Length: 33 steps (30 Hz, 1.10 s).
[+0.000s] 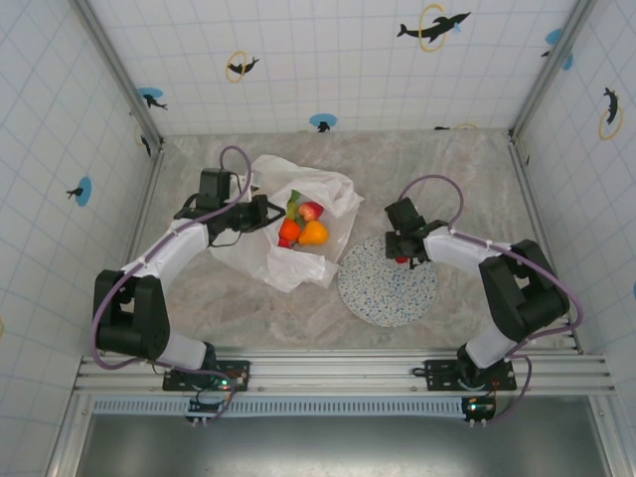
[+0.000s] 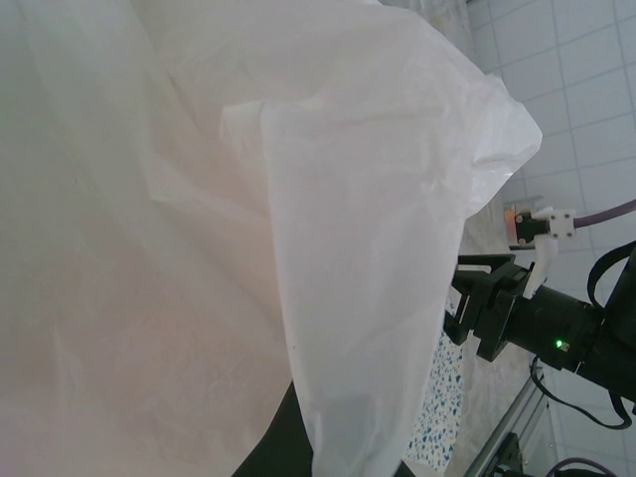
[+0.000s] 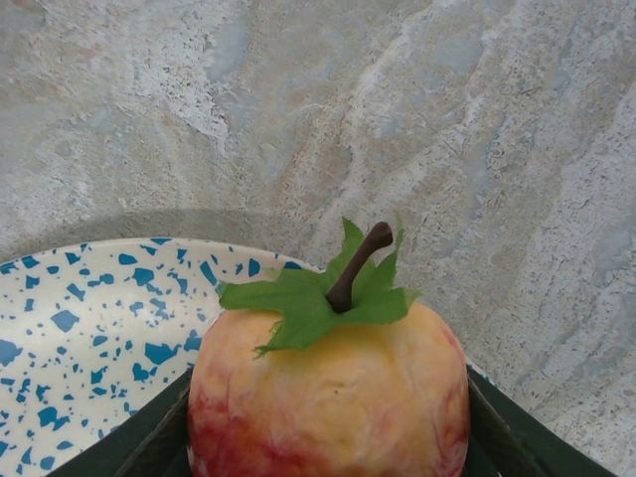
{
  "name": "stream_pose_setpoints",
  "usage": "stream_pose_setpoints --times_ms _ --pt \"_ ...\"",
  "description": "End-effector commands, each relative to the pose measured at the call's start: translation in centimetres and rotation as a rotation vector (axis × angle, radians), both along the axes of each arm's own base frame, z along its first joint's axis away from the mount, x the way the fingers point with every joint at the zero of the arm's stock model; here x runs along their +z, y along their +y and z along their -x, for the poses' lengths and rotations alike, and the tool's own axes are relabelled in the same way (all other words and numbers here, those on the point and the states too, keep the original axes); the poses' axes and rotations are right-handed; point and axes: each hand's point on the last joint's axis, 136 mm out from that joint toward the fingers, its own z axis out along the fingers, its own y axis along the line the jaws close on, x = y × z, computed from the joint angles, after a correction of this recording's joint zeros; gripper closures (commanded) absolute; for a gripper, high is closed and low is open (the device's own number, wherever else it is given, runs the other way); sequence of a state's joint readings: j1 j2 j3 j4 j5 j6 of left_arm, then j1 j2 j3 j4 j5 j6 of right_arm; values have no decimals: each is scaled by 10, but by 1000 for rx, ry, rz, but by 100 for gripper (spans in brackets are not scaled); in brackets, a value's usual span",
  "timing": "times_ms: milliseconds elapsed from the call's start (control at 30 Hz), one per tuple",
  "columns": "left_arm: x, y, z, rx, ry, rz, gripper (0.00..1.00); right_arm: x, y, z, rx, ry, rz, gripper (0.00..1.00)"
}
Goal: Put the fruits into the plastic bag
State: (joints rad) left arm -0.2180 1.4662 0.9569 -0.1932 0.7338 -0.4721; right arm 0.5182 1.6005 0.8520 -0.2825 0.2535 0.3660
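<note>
The crinkled white plastic bag (image 1: 266, 253) lies left of centre, its mouth open toward the plate. Inside it rest several fruits: a green piece (image 1: 294, 202), a red apple (image 1: 311, 211), a red one (image 1: 288, 231) and an orange (image 1: 314, 235). My left gripper (image 1: 262, 214) is at the bag's left rim, shut on the film. In the left wrist view the bag (image 2: 199, 229) drapes over that gripper (image 2: 328, 437) and hides its tips. My right gripper (image 1: 402, 254) hovers over the plate's far edge, shut on a yellow-red apple (image 3: 328, 388) with a green leaf and brown stem.
The round blue-speckled white plate (image 1: 388, 288) lies right of the bag, under the right gripper, and shows again as the plate (image 3: 79, 328) in the right wrist view. Tiled walls with metal posts enclose the marbled table (image 1: 467, 179). The right arm (image 2: 537, 318) shows beyond the bag.
</note>
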Motion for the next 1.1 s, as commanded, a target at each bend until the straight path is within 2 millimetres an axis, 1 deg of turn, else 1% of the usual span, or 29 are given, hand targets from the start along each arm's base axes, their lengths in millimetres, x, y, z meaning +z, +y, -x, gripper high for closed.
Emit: stream_pose_setpoints --times_ms 0,133,200,300,367,467,533,633,667,733,800,900,967,1067 --pt "-6 -3 6 -27 12 1 100 34 6 -14 5 -97 -28 47" --pt "-5 -3 6 -28 10 2 100 61 8 -17 27 -153 -43 47" --pt "-6 -3 7 -27 8 1 100 81 9 -18 53 -203 -54 47" --pt "-5 -3 7 -28 9 3 100 114 18 -19 114 -292 -105 48" --pt "-4 -3 6 -27 6 3 100 134 29 -16 163 -345 -174 48" --pt "-3 -3 6 -26 2 2 100 159 59 -8 271 -407 -320 49" --pt "-3 -3 6 -25 1 2 100 170 83 0 356 -433 -401 49" --pt "0 -4 5 -26 -3 6 100 176 117 11 477 -445 -477 49" --pt "2 -4 5 -27 -6 8 100 177 132 14 525 -441 -500 49" --pt "5 -4 4 -25 -13 13 100 174 153 16 583 -429 -513 49" --pt "9 -4 4 -24 -20 16 100 171 178 13 632 -425 -531 49" --pt "14 -4 4 -24 -28 22 100 161 214 14 694 -381 -568 50" --pt "17 -5 5 -24 -29 26 100 150 234 16 720 -346 -578 50" --pt "23 -6 8 -26 -35 38 100 138 258 21 748 -282 -623 51"
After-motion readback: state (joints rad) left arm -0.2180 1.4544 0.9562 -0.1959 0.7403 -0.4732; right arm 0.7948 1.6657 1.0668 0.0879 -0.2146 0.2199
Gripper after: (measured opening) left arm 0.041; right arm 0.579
